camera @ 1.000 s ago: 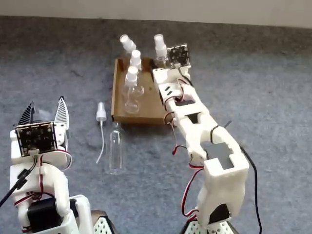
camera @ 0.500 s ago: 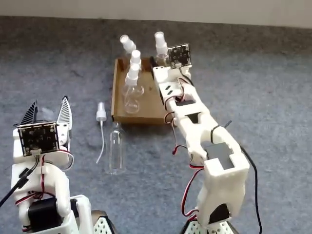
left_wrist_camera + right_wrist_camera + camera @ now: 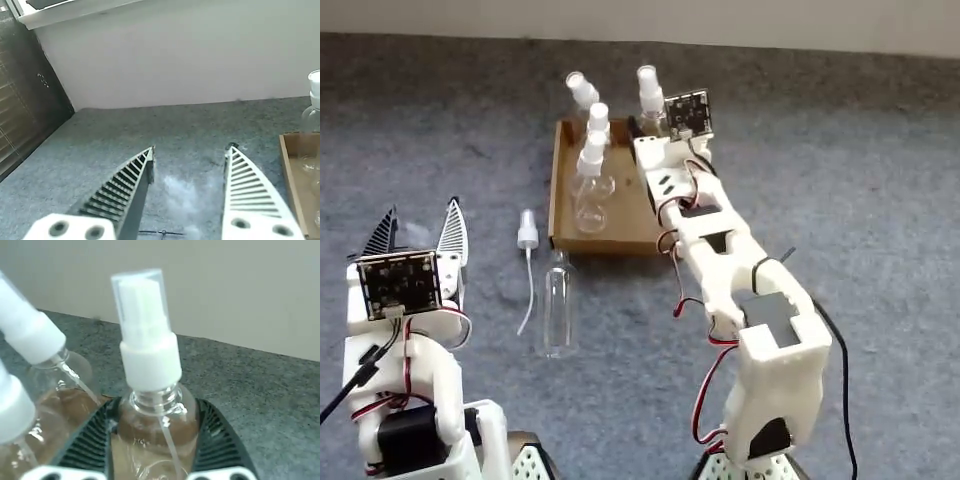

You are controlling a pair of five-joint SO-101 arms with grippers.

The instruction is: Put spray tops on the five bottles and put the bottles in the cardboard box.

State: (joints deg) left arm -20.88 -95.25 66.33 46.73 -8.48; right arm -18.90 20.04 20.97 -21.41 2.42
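The right gripper (image 3: 157, 407) has its fingers closed around the shoulders of the held bottle (image 3: 150, 427), which wears its spray top (image 3: 146, 335) and stands at about 1 o'clock in the cardboard box (image 3: 558, 190). Three other capped bottles (image 3: 592, 165) crowd the box from its centre towards 11 o'clock, and they lean. The likely trouble is a knock. If the fingers spread wide on release, or the arm drags as it lifts away, a leaning neighbour could topple over the rim.

The left gripper (image 3: 420, 215) hangs at 8 o'clock on the worktop (image 3: 860, 200) with its fingers spread wide and nothing between them. The bare bottle (image 3: 557, 300) lies on its side just at 6 o'clock of the box, and the loose spray top (image 3: 528, 236) lies beside it on its 9 o'clock side. The round, clear bottle may roll from a glancing touch. The top's thin tube could also bend or miss the narrow neck.

Whether the held bottle's base rests on the box floor cannot be told, since the wrist view cuts it off and the arm covers it from above. The same arm hides the box's 3 o'clock wall. The clear bodies blur into the cardboard, so their exact lean is hard to judge.
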